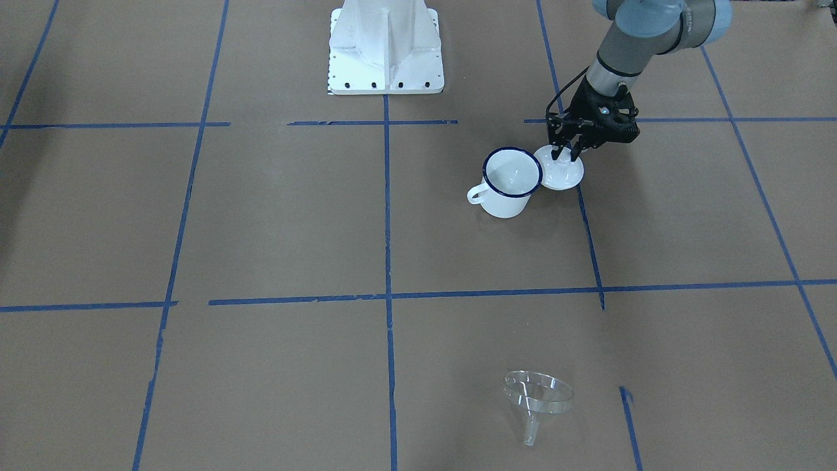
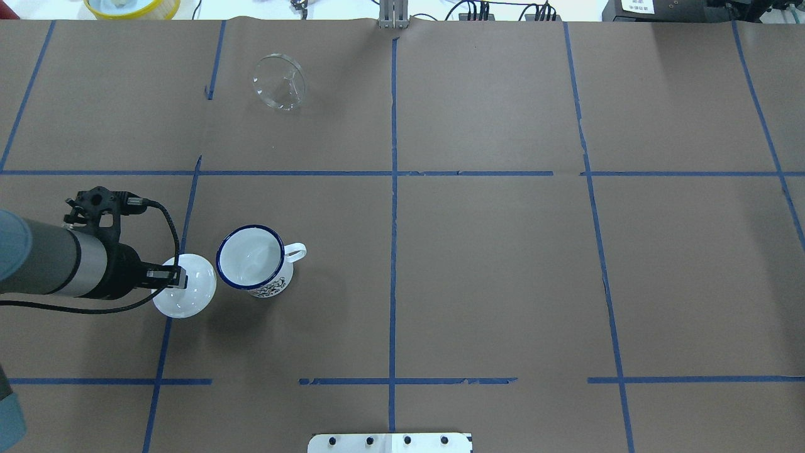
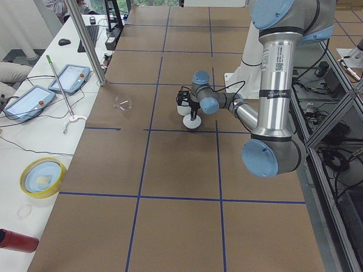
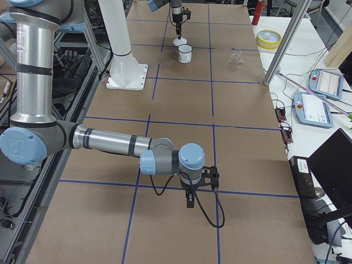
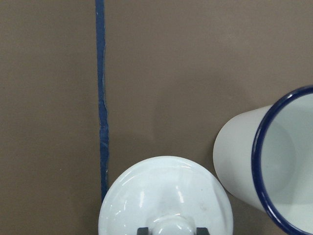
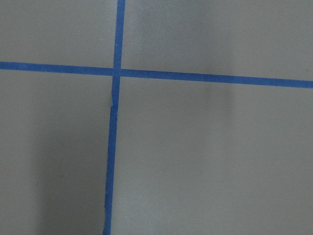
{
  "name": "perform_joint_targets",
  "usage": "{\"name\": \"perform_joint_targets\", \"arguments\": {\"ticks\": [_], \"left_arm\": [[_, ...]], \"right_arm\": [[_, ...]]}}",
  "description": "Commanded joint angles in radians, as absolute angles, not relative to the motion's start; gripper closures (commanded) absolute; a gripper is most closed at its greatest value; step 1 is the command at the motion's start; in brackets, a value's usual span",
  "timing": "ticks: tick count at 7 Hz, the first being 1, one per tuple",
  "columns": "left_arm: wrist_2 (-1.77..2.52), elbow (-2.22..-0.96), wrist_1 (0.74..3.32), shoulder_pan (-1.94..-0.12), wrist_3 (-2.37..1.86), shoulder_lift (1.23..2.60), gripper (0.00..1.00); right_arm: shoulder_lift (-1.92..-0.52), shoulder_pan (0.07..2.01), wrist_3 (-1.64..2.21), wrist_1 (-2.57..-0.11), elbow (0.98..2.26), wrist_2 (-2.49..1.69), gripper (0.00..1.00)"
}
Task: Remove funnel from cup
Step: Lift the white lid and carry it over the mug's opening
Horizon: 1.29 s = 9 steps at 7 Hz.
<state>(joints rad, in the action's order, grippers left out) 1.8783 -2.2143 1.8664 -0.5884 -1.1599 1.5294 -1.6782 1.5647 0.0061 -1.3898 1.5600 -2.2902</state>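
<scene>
The clear funnel (image 1: pixel 537 392) lies on its side on the brown table, far from the cup, near the operators' edge; it also shows in the overhead view (image 2: pixel 280 82). The white cup (image 1: pixel 510 183) with the dark blue rim stands upright and empty (image 2: pixel 251 261). Right beside it a white domed lid (image 1: pixel 562 175) is held in the air. My left gripper (image 1: pixel 565 156) points down over the lid, its fingers closed on the lid's knob (image 5: pixel 171 226). My right gripper (image 4: pixel 190 201) hangs low over bare table far off; I cannot tell whether it is open or shut.
The robot's white base (image 1: pixel 386 49) stands at the table's middle rear. A yellow bowl (image 2: pixel 132 6), cables and tablets (image 3: pixel 28 102) lie beyond the far edge. A metal pole (image 3: pixel 85 39) stands at that edge. Blue tape lines cross the table.
</scene>
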Motion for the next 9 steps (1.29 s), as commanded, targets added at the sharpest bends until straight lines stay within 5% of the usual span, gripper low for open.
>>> {"name": "perform_joint_targets", "arguments": {"ticks": [1, 4, 9], "left_arm": [[1.890, -2.394, 1.677, -0.609, -1.166, 1.558, 1.00], [1.917, -2.147, 1.476, -0.603, -1.227, 1.944, 1.00], [1.916, -2.083, 1.479, -0.607, -1.177, 1.937, 1.00]], "right_arm": [[-1.678, 1.565, 0.006, -1.390, 1.560, -2.290, 0.00], [-1.678, 1.565, 0.006, -1.390, 1.560, -2.290, 0.00], [-1.678, 1.565, 0.006, -1.390, 1.560, -2.290, 0.00]]}}
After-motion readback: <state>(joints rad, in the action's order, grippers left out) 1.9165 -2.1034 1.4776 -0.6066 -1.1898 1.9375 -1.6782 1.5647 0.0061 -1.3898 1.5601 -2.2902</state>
